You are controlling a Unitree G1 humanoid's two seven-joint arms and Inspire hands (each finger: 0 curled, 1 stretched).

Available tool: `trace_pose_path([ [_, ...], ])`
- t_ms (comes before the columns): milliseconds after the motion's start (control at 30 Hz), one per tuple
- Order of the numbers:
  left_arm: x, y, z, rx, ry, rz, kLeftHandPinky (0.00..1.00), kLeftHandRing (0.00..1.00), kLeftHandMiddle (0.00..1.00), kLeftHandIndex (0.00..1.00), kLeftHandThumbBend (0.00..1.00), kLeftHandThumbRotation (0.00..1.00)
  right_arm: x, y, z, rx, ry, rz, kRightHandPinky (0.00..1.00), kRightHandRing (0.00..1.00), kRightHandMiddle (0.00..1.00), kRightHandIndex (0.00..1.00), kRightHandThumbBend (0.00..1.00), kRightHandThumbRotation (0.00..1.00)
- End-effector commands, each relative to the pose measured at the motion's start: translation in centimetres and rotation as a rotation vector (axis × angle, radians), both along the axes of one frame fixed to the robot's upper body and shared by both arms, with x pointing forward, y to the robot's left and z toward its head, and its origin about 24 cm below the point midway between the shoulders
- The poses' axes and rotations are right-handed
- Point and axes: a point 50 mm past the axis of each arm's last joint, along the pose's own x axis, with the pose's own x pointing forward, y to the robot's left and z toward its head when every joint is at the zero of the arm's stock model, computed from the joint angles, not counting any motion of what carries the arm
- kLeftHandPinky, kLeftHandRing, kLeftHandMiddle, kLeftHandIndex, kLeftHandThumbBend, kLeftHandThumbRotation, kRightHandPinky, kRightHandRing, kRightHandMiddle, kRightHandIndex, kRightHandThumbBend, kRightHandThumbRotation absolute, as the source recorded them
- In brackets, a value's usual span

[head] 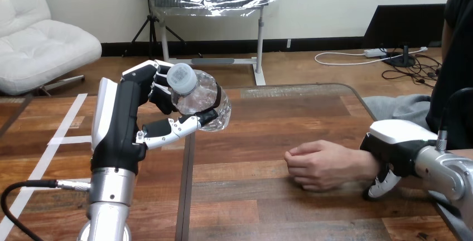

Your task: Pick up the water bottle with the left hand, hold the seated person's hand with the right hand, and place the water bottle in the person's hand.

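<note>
Both hands are occupied on my feed. My left hand (128, 121) is raised above the tabletop (262, 213) at the view's left. Its fingers and thumb are curled round the clear water bottle (203, 99), which lies tilted in the grip with its white cap (181, 77) toward the camera, clear of the wood. My right hand (397, 140) sits over the person's wrist (365, 165) at the view's right, fingers (382, 186) wrapped down around it. The person's hand (318, 164) rests on the tabletop, loosely curled, well apart from the bottle.
</note>
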Motion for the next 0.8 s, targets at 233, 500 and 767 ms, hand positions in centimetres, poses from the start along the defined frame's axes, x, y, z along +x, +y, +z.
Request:
trace_pose_path([
  [233, 1.3, -1.9, 3.4, -0.004, -0.127, -0.075, 0.31, 0.35, 0.40, 0.50, 0.57, 0.00, 1.5, -0.2, 5.2, 0.065, -0.213, 0.034, 0.15, 0.23, 0.31, 0.34, 0.71, 0.00],
  [500, 1.5, -2.8, 3.5, 0.008, -0.117, -0.102, 0.31, 0.34, 0.40, 0.50, 0.56, 0.00, 1.6, -0.1, 6.6, 0.084, -0.254, 0.038, 0.15, 0.23, 0.33, 0.36, 0.71, 0.00],
  [767, 1.8, -3.9, 3.5, 0.011, -0.100, -0.134, 0.30, 0.34, 0.40, 0.50, 0.56, 0.00, 1.6, 0.2, 8.1, 0.086, -0.314, 0.079, 0.20, 0.27, 0.35, 0.36, 0.73, 0.00],
])
